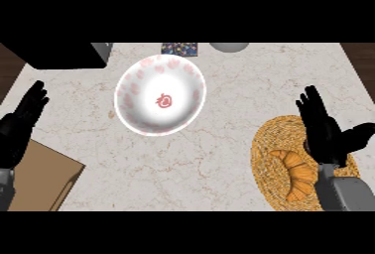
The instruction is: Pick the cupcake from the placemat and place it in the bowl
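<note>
Nearest, at 4 o'clock on the pale marbled bench (219,149): round woven straw placemat (265,149), carrying a golden-brown crescent pastry (296,171), a croissant, not the cupcake named in the task. No cupcake to be seen anywhere. At 8 o'clock, flat brown cardboard-coloured slab (40,176), cut off by the view's lower edge.

Over the placemat's right half, black right hand (326,131) on its grey forearm, fingers straight and pointing towards 12 o'clock, thumb splayed towards 3, nothing in its grasp; wrist just beside the pastry, contact impossible to judge. At 9 o'clock, black left hand (18,121) resting by the edge, fingers straight and up, likewise holding nothing.

Farther off, towards 11 o'clock of centre and well apart from the placemat: white round bowl with pink blotches and a red mark at its bottom (139,84), empty.

At the far edge: black box (66,53) at 10 o'clock, dark speckled patch (180,48) at 12, grey rounded object (229,46) just past it.

By the look of things, task barely begun: cupcake not yet grasped or lifted; pick-up, carry towards 10 o'clock and release into the bowl all left to do.
</note>
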### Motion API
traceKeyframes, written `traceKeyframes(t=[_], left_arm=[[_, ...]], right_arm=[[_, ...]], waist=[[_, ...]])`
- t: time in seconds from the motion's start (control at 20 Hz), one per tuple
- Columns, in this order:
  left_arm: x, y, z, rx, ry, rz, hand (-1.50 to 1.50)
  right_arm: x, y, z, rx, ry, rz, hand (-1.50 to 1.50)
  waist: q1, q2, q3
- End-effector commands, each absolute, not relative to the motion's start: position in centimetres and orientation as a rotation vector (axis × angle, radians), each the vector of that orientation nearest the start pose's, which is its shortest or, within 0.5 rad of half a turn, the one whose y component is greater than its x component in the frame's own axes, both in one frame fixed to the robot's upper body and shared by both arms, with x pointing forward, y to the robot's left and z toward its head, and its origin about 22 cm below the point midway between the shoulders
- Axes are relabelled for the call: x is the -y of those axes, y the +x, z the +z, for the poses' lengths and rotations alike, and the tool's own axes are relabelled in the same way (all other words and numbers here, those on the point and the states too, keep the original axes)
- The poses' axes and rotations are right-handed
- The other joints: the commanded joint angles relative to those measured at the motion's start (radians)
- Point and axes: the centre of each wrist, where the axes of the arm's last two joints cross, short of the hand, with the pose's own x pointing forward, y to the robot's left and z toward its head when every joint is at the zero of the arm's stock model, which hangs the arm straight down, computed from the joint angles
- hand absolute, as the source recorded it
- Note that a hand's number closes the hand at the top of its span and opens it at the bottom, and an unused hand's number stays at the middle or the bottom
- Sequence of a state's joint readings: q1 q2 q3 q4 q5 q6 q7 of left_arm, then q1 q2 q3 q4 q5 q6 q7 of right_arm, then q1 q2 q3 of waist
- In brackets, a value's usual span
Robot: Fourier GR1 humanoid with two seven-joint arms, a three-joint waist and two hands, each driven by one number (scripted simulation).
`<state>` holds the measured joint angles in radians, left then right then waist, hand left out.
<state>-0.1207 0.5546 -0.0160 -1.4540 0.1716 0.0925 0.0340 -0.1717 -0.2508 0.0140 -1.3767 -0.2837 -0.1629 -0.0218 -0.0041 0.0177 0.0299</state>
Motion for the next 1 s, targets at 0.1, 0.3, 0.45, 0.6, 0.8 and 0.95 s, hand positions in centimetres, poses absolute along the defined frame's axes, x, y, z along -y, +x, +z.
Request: traceKeyframes(t=[0.1,0.3,0.45,0.6,0.8,0.95], left_arm=[[-34.3,28.6,7.6,1.681,0.360,-0.122,0.00],[-33.1,29.0,8.3,1.738,0.292,-0.044,0.00],[-33.4,29.0,8.7,1.770,0.261,0.053,0.00],[-33.8,28.7,7.5,1.777,0.266,0.049,0.00],[-33.3,28.3,9.9,1.781,0.252,0.025,0.00],[-34.6,28.4,8.5,1.761,0.269,0.057,0.00]], right_arm=[[25.1,30.4,4.0,1.713,0.200,0.065,-1.50],[28.7,31.3,9.7,1.835,-0.295,0.600,-1.50],[24.4,29.0,5.3,2.008,-0.402,0.233,-1.50],[22.8,25.7,3.0,2.069,-0.430,0.353,-1.50],[25.0,21.5,4.7,1.981,-0.519,0.505,-1.50],[27.3,20.5,8.3,1.874,-0.694,0.618,-1.50]], waist=[[0.012,-0.016,-0.030],[-0.001,-0.039,-0.060],[-0.011,-0.027,-0.032],[-0.009,-0.021,-0.031],[-0.012,-0.027,-0.031],[-0.032,-0.029,-0.034]])
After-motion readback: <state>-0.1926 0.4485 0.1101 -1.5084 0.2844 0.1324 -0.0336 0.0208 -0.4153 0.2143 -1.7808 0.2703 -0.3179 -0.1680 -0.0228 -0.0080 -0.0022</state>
